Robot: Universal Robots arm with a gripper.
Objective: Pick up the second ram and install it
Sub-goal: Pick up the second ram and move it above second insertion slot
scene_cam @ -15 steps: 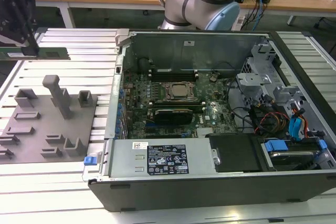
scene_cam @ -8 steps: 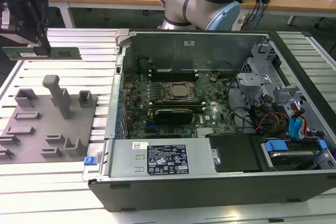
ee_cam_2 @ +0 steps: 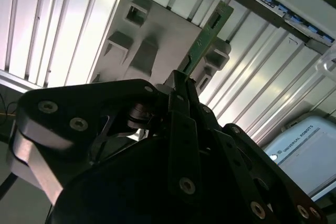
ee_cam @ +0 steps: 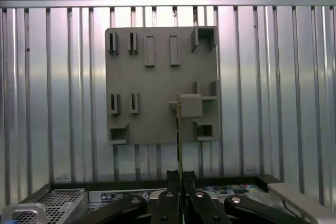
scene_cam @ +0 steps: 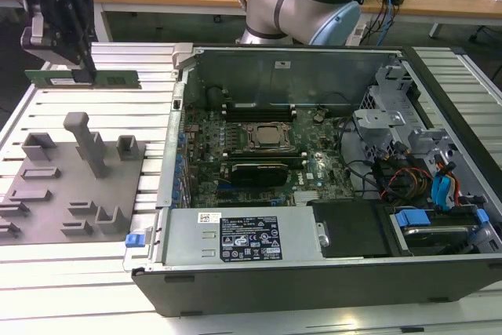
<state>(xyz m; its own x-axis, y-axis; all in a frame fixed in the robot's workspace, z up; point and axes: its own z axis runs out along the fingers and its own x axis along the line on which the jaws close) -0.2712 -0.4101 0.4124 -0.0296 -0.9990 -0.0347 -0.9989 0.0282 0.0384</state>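
- The claw (scene_cam: 81, 73) sits in the upper left of the exterior view, closed narrow on the second ram (scene_cam: 114, 78). It pinches the stick near the middle of its length.
- The ram hangs clear above the grey fixture plate (scene_cam: 47, 194) on the slatted counter (scene_cam: 78, 272), touching neither.
- Its long axis runs level, from the exterior view's left to its right. In the first wrist view it is edge-on, a thin line rising from the claw (ee_cam: 180, 179) across the plate (ee_cam: 157, 77).
- In the second wrist view the green stick (ee_cam_2: 207, 38) juts out past the fingertips (ee_cam_2: 185, 90).
- The open computer case (scene_cam: 314, 264) lies to the exterior view's right of the claw. The black memory slots (scene_cam: 259, 169) by the CPU socket (scene_cam: 263, 137) are well apart from the ram.
- The slots appear to run nearly parallel to the stick, so I judge little turning is called for.
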